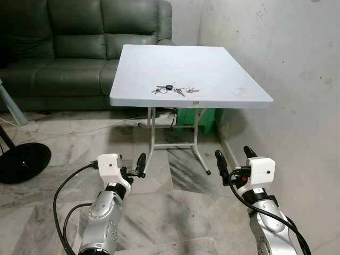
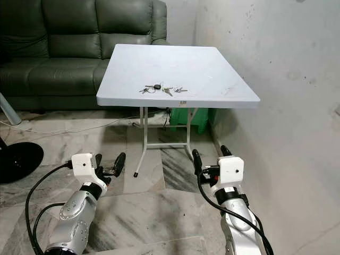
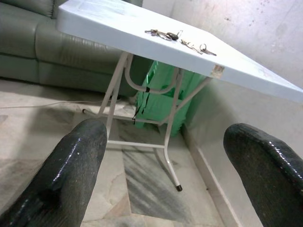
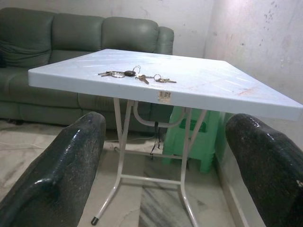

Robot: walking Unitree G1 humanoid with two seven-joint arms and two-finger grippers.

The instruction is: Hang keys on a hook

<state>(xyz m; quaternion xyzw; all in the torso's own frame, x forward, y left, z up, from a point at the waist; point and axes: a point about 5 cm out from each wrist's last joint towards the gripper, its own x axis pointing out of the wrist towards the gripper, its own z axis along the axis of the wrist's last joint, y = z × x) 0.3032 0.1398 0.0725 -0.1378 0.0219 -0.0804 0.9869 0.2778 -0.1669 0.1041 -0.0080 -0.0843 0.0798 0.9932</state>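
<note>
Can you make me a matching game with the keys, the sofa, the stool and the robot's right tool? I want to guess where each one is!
Things:
1. keys
2. sofa
3. stool
4. right tool

Places:
A. under the table
B. behind the table
C. on the table, near its front edge
D. a little above table-top height, in front of the table, open

Pairs: 1-C, 2-B, 3-A, 4-D
</note>
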